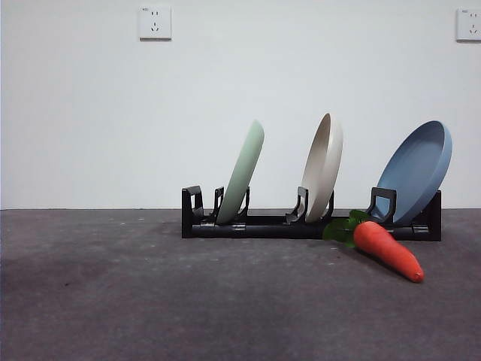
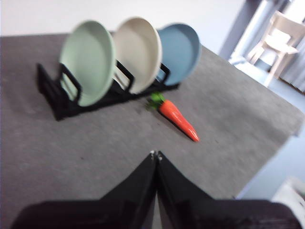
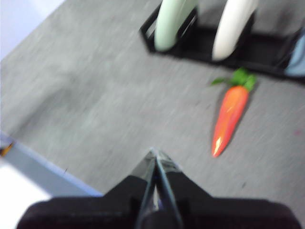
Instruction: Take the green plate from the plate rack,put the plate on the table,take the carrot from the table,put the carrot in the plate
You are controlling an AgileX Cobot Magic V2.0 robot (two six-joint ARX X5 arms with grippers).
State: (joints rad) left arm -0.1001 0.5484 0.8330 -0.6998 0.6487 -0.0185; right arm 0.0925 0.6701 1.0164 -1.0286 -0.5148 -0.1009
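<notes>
green plate (image 1: 242,173) upright in end slot of rack (image 1: 263,226), untouched | carrot (image 1: 388,250) on table (image 1: 113,301) by blue plate (image 1: 417,173) | left gripper (image 2: 156,155), right gripper (image 3: 153,152) both closed, empty, well back | risk: your grab snags a prong or knocks cream plate (image 1: 325,167)

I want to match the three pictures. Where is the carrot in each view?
Front view: carrot lies low right, before the plate rack.
Left wrist view: carrot near the middle, by the rack's blue-plate end.
Right wrist view: carrot right of centre.
Shared landmark: the green plate.
</notes>
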